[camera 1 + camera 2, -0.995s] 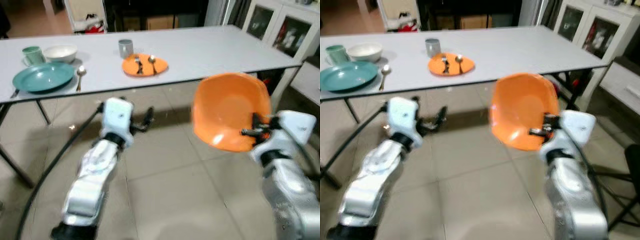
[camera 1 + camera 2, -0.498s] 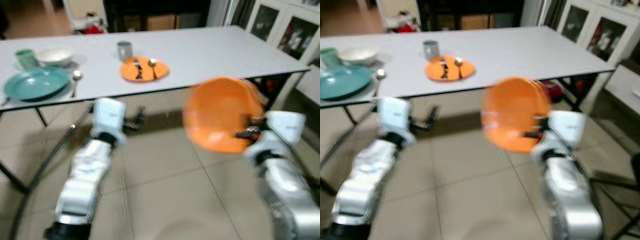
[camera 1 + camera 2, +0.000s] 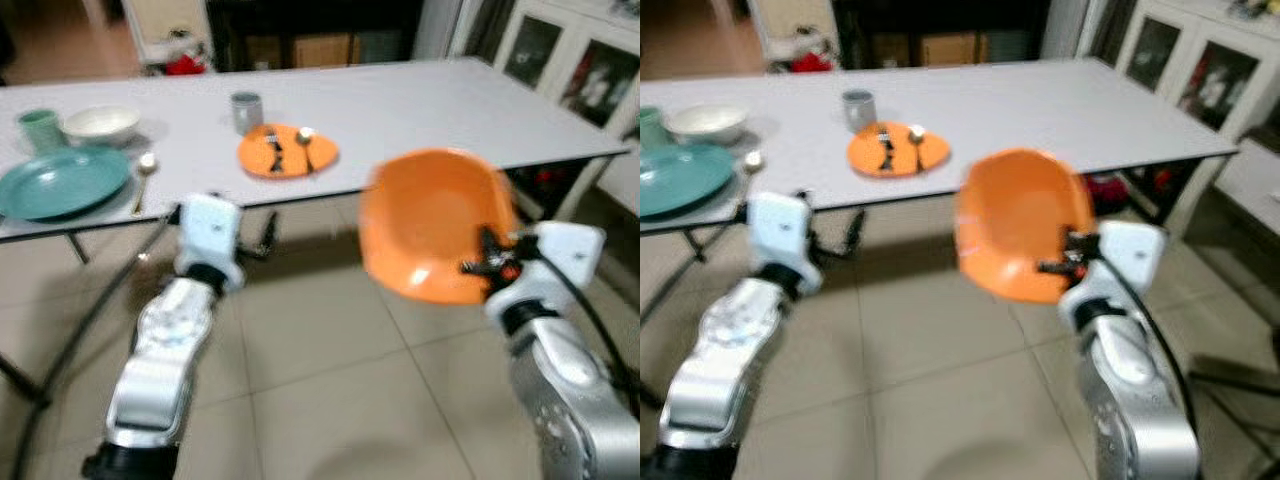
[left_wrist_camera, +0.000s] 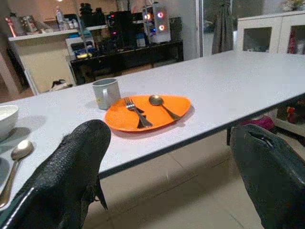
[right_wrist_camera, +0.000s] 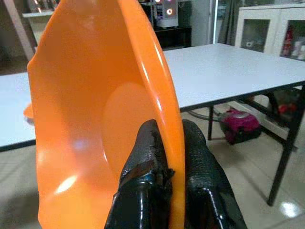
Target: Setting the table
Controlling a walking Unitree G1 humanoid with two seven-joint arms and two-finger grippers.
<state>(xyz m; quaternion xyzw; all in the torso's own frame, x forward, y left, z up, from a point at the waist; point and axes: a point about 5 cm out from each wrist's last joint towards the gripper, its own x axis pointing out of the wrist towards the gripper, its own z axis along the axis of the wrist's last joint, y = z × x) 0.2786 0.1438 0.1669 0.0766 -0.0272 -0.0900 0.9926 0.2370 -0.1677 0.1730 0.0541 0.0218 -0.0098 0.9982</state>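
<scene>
Right gripper (image 5: pixel 167 157) clamps the rim of a plain, glossy orange bowl (image 3: pixel 435 220), unlabelled; left gripper (image 4: pixel 167 157) fingers spread apart, empty.

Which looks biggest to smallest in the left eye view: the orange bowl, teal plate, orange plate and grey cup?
1. Orange bowl, though it is nearest the camera, which inflates it.
2. Teal plate.
3. Orange plate.
4. Grey cup.

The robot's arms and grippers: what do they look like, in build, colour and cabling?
Both arms are shiny silver, built of rounded segments, each ending in a boxy white wrist block. A black cable trails from the left arm, and another runs along the right arm. The left gripper and right gripper each have two long black fingers with a rough, textured surface.
</scene>
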